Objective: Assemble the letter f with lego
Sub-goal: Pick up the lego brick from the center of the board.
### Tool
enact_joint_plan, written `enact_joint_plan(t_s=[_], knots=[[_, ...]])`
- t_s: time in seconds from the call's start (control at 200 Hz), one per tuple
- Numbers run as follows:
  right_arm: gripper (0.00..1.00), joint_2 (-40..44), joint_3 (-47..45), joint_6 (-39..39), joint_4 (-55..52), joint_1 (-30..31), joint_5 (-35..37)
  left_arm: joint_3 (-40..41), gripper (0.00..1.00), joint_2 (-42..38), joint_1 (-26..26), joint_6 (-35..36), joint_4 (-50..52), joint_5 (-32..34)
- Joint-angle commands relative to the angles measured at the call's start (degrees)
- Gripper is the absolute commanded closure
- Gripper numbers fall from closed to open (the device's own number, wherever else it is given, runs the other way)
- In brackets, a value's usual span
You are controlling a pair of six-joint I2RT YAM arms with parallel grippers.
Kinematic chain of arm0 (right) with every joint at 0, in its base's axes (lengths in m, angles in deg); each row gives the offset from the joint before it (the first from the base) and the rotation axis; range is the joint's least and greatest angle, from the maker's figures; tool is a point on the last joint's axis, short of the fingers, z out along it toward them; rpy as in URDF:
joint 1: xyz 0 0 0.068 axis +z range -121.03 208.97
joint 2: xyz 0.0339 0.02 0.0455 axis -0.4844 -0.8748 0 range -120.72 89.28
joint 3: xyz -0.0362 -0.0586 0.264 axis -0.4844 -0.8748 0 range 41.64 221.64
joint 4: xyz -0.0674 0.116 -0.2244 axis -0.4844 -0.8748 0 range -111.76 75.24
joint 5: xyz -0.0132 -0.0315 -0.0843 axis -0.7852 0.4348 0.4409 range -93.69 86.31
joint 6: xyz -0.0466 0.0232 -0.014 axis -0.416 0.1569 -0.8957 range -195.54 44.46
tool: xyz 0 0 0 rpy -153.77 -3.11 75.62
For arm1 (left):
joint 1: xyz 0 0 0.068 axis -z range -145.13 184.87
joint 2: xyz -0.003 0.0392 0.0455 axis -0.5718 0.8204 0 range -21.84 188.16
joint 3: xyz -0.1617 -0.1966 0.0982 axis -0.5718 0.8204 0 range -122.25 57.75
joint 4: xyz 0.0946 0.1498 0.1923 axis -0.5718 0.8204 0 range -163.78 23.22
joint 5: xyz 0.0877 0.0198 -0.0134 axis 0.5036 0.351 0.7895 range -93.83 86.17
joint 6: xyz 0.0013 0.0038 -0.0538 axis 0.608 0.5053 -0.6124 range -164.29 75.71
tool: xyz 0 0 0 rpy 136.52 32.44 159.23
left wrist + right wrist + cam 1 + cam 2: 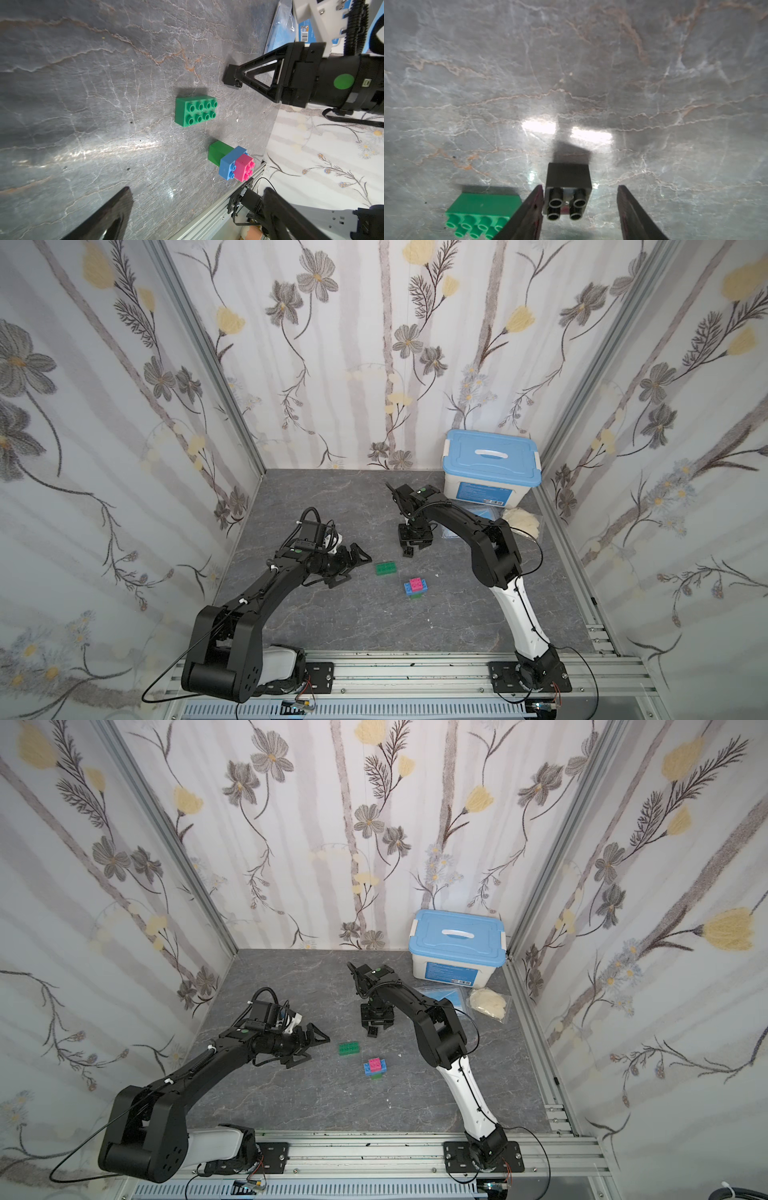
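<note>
The black brick (569, 179) rests on the counter (591, 62) between the jaws of the part-open right claw (579, 188), ungripped, left claw (351, 570) wide open and empty; judged light, rigid, slick: grip its flat side walls
</note>
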Motion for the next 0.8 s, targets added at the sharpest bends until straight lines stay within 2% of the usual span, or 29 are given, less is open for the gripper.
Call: enact_joint_plan(t_s=[0.0, 0.065, 0.32, 0.625, 0.794], knots=[[0.4, -0.5, 0.2, 2.1, 2.8, -0.1, -2.6, -0.7, 0.0, 0.3, 0.0, 1.4, 1.3, 0.5], [0.41, -0.8, 0.1, 2.5, 2.8, 0.0, -3.1, -0.8, 0.0, 0.4, 0.0, 1.4, 1.4, 0.7], [0.56, -1.5, 1.0, 2.6, 0.4, 0.8, -1.1, -0.9, 0.0, 1.0, 0.0, 1.4, 1.4, 1.4], [0.6, -1.5, 1.1, 2.4, -1.5, 1.4, 0.4, -1.4, 0.0, 1.6, 0.0, 1.3, 1.0, 1.3], [0.66, -1.5, 1.2, 2.6, -1.5, 1.5, 0.6, -1.4, 0.0, 1.9, -0.1, 1.4, 1.1, 1.3]])
